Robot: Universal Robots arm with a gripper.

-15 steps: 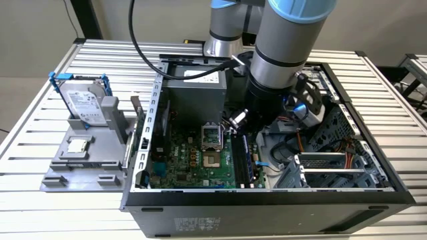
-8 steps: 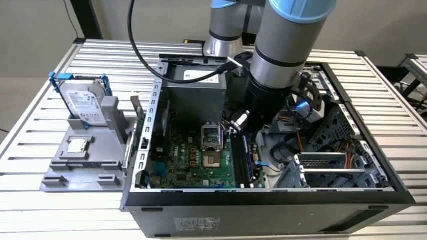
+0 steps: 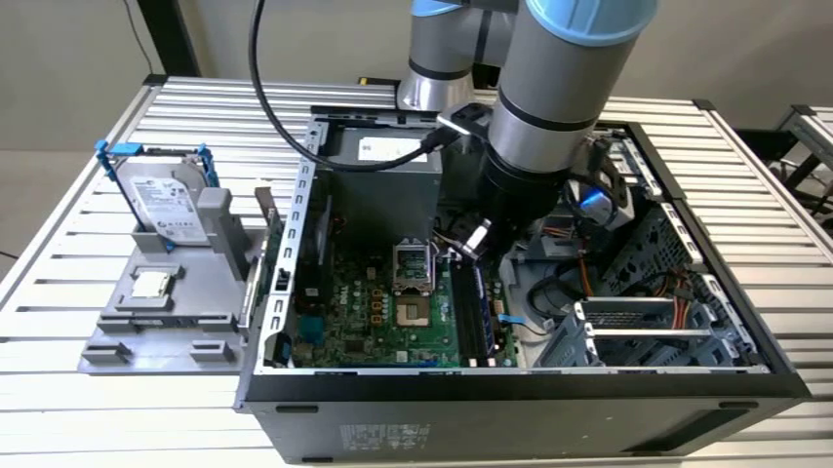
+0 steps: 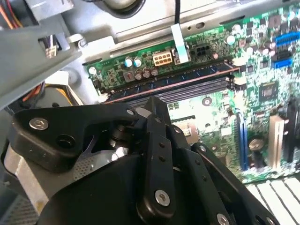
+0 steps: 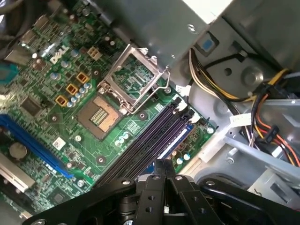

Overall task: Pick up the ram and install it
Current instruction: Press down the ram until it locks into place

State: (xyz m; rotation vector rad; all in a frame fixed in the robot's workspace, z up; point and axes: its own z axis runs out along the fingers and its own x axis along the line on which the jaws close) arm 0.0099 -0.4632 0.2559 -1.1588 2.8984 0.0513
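While the exterior view puts your gripper (image 3: 471,241) low over the motherboard's black slots (image 3: 477,312), the first wrist view shows its fingers (image 5: 157,187) pressed together above a bluish strip, probably the ram (image 5: 176,140), lying along one slot. The second wrist view leaves its seating unclear. If it's skewed, pressing could bend it.

The arm (image 3: 547,127) is hiding part of the case's (image 3: 521,400) inside in the exterior view. The gripper (image 5: 164,171) body is covering the slots' (image 5: 154,140) near ends in both wrist views, and the ram (image 4: 183,79) is showing too faintly to tell whether it is seated.
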